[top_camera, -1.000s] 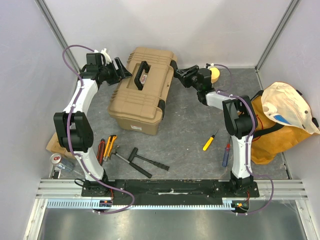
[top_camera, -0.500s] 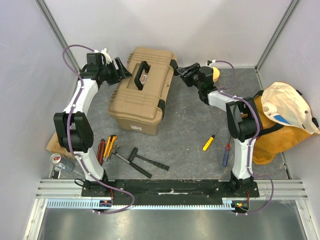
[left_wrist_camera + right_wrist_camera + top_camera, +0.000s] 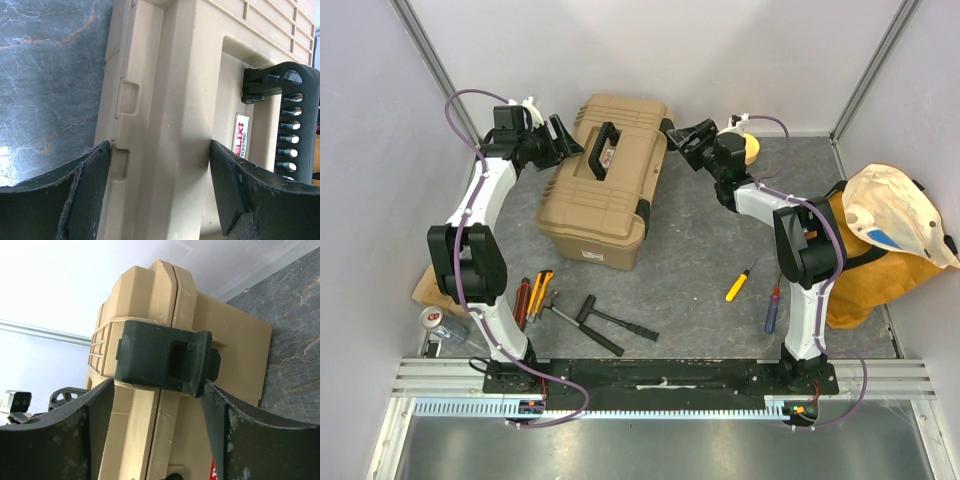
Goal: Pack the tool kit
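The tool kit's tan ribbed toolbox point(image 3: 605, 185) stands closed at the middle back, black handle point(image 3: 602, 148) on top. My left gripper point(image 3: 565, 140) straddles its left rear rim point(image 3: 160, 125), and both fingers point(image 3: 92, 175) press against the rim's sides. My right gripper point(image 3: 682, 140) is open at the box's right end. The black latch point(image 3: 165, 357) lies just beyond its fingertips, and the right finger point(image 3: 215, 405) touches the latch's corner. A yellow screwdriver point(image 3: 737, 285), a blue-handled screwdriver point(image 3: 773, 310), yellow and red tools point(image 3: 532, 297) and a black hammer point(image 3: 605, 320) lie on the table.
An orange-yellow fabric bag point(image 3: 880, 250) with a pale cap on it fills the right side. A yellow round object point(image 3: 752, 150) sits behind the right wrist. A can point(image 3: 435, 322) and a tan block point(image 3: 425, 290) sit at the left edge. Walls close in on three sides.
My right gripper has shifted a little toward the back, closer to the latch, and its jaws have spread wider. The left arm and the toolbox have not moved.
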`<state>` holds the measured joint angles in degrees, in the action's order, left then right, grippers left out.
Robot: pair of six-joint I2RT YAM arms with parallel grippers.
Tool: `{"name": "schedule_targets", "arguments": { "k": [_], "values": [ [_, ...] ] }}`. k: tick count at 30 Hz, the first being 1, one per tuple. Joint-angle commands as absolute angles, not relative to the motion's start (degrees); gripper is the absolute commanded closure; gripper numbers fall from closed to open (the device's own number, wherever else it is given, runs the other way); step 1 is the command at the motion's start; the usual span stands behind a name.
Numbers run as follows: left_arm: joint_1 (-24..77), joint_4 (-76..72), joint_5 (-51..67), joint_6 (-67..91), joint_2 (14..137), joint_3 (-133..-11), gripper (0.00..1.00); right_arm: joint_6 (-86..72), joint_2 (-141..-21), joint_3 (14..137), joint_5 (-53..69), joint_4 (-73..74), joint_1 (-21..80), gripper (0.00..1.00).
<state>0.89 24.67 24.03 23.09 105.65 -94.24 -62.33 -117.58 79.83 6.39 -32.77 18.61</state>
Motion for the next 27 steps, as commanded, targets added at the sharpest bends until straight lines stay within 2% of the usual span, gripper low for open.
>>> {"name": "schedule_targets", "arguments": {
  "k": [1, 4, 7, 18, 27],
  "values": [
    [1.9, 26.9, 21.4, 23.5, 104.6, -95.1, 0.27, -58.5, -114.0, 81.8, 5.9, -34.0, 19.9, 0.20],
    [2.0, 27.0, 21.4, 23.5, 104.8, -95.1, 0.27, -56.5, -113.9, 82.7, 4.7, -31.3, 20.2, 0.12],
    [1.9, 27.2, 21.5, 23.4, 104.9, -95.2, 0.27, -54.9, -114.4, 84.3, 4.0, -27.8, 20.5, 0.09],
    [1.9, 27.9, 21.2, 23.1, 104.9, -95.7, 0.27, -59.3, -113.6, 84.4, -8.8, -12.0, 20.0, 0.09],
    [1.9, 30.9, 20.5, 22.6, 104.4, -99.1, 0.25, -58.7, -108.3, 80.7, -8.5, -10.0, 19.3, 0.07]
  ]
}}
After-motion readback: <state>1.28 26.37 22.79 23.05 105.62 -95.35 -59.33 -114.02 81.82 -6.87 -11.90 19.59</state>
